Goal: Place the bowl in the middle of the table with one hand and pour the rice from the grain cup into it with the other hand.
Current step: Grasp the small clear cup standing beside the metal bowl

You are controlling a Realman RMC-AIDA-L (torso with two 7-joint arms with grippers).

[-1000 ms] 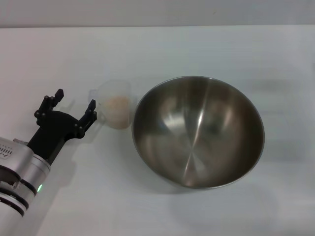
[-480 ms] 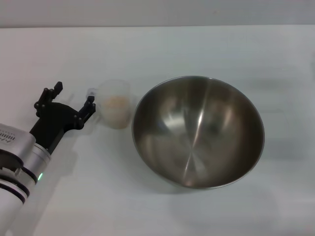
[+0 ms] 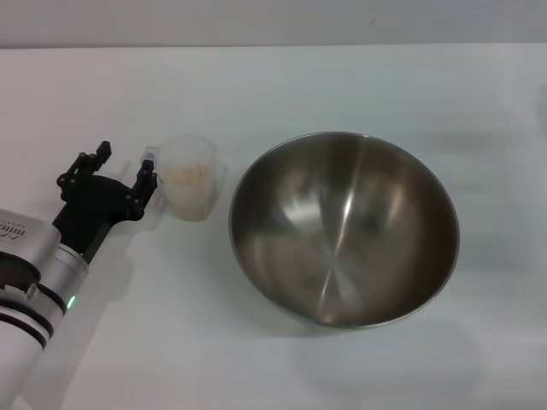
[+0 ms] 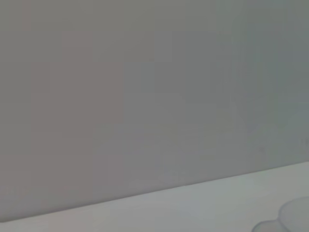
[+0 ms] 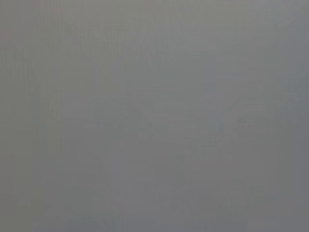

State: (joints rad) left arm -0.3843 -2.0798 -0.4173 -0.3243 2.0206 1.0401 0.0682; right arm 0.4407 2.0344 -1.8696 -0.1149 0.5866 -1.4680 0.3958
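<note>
Since the earlier frames the left gripper (image 3: pixel 122 170) has been moved forward and its near finger now touches the grain cup (image 3: pixel 191 178), which has been pushed slightly and looks tilted. On the table (image 3: pixel 273 85) the bowl (image 3: pixel 344 227) is seen near the middle, empty inside, so the task is not done yet. The cup stands just beside the bowl's left rim, with the rice (image 3: pixel 190 175) inside it as a pale heap. The gripper is spread wide, and the cup is not yet between its fingers but beside one of them. For a good grasp, the open fingers should be brought around the cup's handle before closing, otherwise it may be knocked over and grains spilled. The right gripper is not seen in any view.
</note>
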